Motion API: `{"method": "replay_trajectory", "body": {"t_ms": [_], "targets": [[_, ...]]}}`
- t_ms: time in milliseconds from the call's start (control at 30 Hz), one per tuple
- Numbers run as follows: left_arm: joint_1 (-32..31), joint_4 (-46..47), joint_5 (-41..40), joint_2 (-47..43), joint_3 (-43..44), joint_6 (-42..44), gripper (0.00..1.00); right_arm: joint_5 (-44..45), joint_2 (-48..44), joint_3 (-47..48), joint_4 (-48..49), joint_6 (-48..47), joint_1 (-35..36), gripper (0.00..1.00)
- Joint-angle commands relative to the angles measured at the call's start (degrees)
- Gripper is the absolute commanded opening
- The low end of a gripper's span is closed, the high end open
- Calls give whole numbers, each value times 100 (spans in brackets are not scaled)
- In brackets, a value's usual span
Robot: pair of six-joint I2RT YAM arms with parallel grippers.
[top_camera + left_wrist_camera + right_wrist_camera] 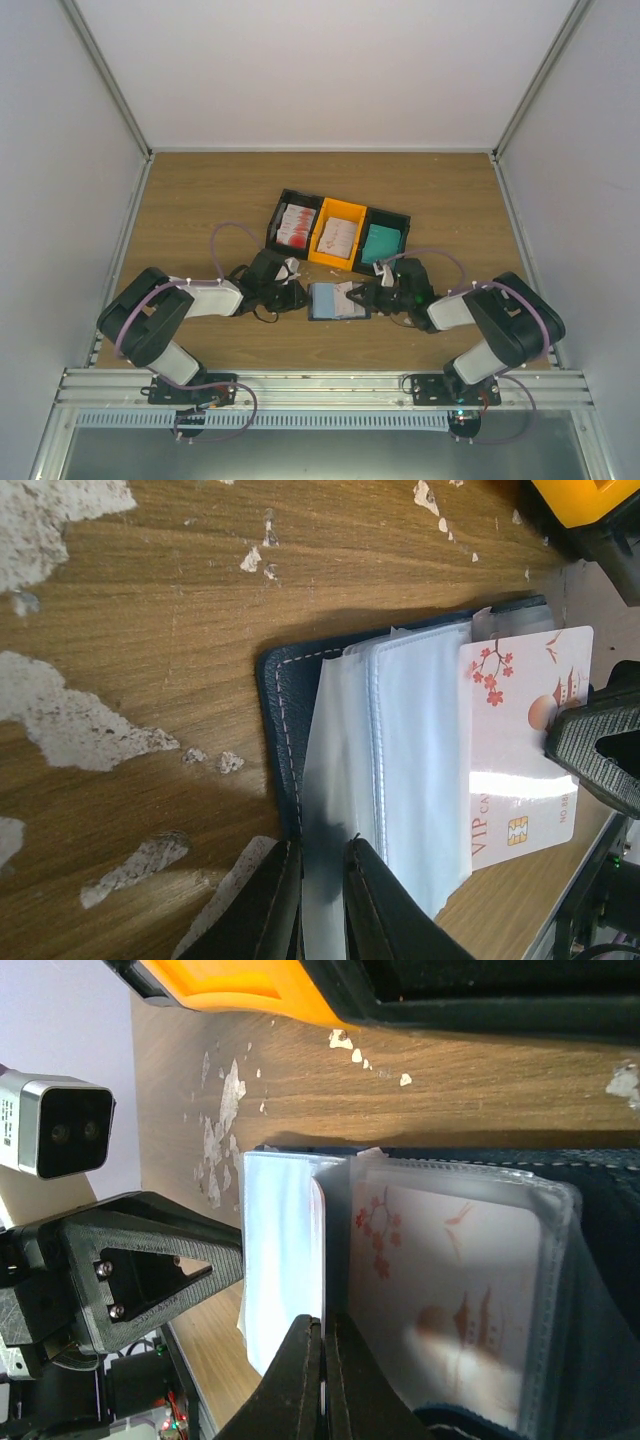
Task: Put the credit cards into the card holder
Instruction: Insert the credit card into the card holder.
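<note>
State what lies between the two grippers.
The open card holder lies between left gripper and right gripper, a white credit card at its sleeves. The top view shows it.

From my left wrist, my left tool (320,852) runs off the frame at 6 o'clock; only its tip shows, pinching the card holder (285,710). The credit card (520,770) loses its 3 o'clock edge behind my right tool (323,1332), and glare washes out part of its print. From my right wrist, the card's picture is cloudy through plastic, and the orange bin (230,980) and black bin (480,990) are cropped at 12 o'clock. From above, both tool tips are too small to read.
</note>
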Motion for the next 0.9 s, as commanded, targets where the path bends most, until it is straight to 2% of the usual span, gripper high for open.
{"method": "replay_trajectory", "body": {"t_ms": [0, 367, 700, 867], "targets": [[-47, -16, -46, 180, -128, -30, 15, -31, 132, -90, 290, 133, -28, 1], [-47, 58, -4, 198, -183, -58, 15, -7, 698, -206, 1068, 439, 158, 1], [-46, 75, -12, 180, -209, -64, 15, -140, 980, -153, 1224, 645, 293, 5], [-47, 71, -18, 197, -212, -64, 15, 21, 887, -96, 714, 641, 308, 19]]}}
